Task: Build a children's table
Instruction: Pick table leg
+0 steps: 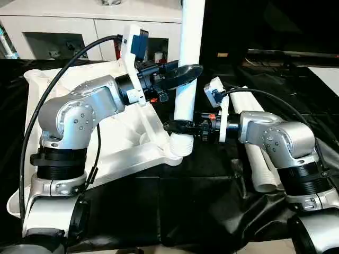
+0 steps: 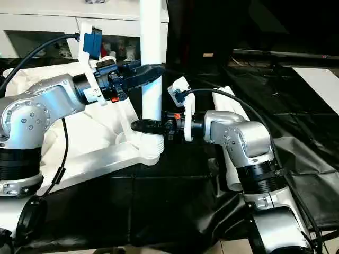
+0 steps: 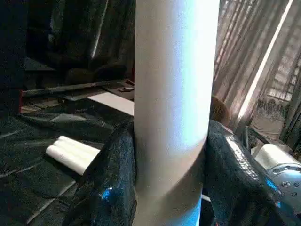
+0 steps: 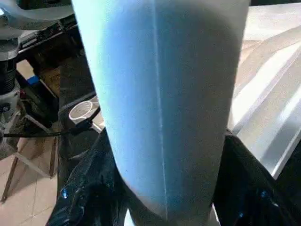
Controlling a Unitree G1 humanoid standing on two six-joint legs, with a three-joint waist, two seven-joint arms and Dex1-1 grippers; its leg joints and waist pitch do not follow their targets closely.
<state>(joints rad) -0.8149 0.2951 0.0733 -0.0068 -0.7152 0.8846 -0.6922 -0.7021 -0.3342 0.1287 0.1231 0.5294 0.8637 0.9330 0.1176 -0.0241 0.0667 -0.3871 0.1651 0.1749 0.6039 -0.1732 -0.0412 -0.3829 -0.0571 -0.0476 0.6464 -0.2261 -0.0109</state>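
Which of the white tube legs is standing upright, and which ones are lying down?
The leg at the tabletop's corner socket stands upright, with both grippers around it. The other legs lie flat on the black sheet, beside the right arm.

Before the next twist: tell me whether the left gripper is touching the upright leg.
Touching. In the left wrist view both fingers of the left gripper press flush against the upright leg, no gap.

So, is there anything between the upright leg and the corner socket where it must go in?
Nothing visible. The upright leg already stands with its foot at the corner socket of the tabletop. The left gripper clasps it higher up, the right gripper just above the socket.
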